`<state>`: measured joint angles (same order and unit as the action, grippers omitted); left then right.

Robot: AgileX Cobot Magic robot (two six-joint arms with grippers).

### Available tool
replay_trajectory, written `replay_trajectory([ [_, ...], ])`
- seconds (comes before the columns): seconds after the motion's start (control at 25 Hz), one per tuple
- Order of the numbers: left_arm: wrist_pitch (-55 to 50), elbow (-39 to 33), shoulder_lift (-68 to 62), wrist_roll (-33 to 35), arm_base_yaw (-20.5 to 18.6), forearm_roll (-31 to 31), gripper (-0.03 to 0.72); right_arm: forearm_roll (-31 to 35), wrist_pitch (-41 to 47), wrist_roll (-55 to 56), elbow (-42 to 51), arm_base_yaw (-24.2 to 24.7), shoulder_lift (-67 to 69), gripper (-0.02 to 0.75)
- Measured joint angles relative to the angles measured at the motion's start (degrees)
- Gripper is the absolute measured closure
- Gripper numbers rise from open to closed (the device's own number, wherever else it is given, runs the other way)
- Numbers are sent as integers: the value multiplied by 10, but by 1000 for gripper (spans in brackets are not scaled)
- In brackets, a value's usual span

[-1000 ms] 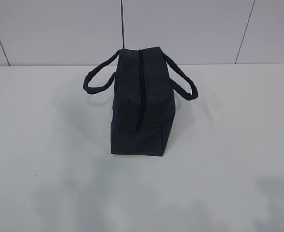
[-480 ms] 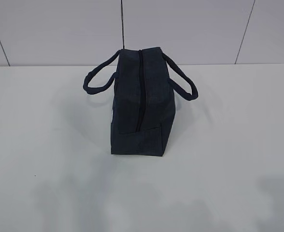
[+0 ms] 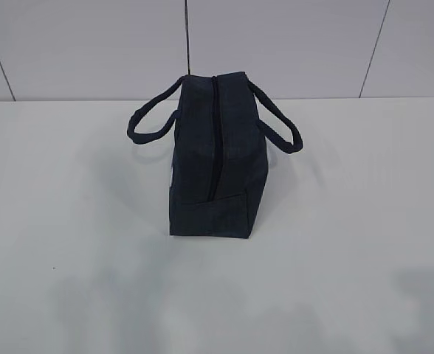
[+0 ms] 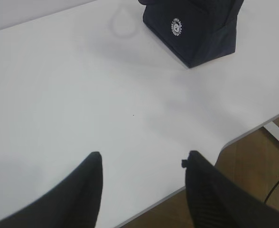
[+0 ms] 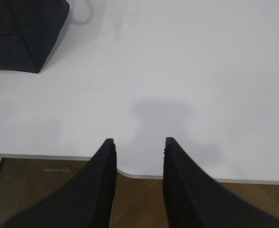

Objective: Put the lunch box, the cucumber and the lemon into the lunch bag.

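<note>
Exterior view: one lunch bag (image 3: 218, 158), dark navy fabric, standing upright at the middle of the white table (image 3: 364, 221), narrow end toward the camera. Top zipper (image 3: 215, 140) runs closed along its length. One loop handle (image 3: 152, 118) droops to the left, the other (image 3: 280, 125) to the right. No arm shows here.

Left wrist view: left gripper (image 4: 143, 164), jaws spread wide, empty, above the table's near edge. The bag (image 4: 196, 33) stands well apart at upper right, with its round white logo (image 4: 177, 26) facing this side.

Right wrist view: right gripper (image 5: 139, 145), jaws parted with a narrower gap, nothing between them, over the table edge. Bag corner (image 5: 23, 35) at upper left.
</note>
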<state>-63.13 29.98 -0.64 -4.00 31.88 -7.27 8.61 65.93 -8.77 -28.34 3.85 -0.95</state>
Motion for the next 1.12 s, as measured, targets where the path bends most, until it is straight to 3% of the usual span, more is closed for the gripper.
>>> replay_trajectory([
  [0.28, 0, 0, 0, 0, -11, 0, 298, 0, 0, 0, 0, 0, 0, 479],
  [0.4, 0, 0, 0, 0, -53, 0, 319, -1, 0, 0, 0, 0, 0, 479],
  [0.76, 0, 0, 0, 0, -243, 0, 347, -1, 0, 0, 0, 0, 0, 479],
  [0.92, 0, 0, 0, 0, -287, 0, 348, -1, 0, 0, 0, 0, 0, 479],
  [1.12, 0, 0, 0, 0, -297, 0, 348, -1, 0, 0, 0, 0, 0, 479],
])
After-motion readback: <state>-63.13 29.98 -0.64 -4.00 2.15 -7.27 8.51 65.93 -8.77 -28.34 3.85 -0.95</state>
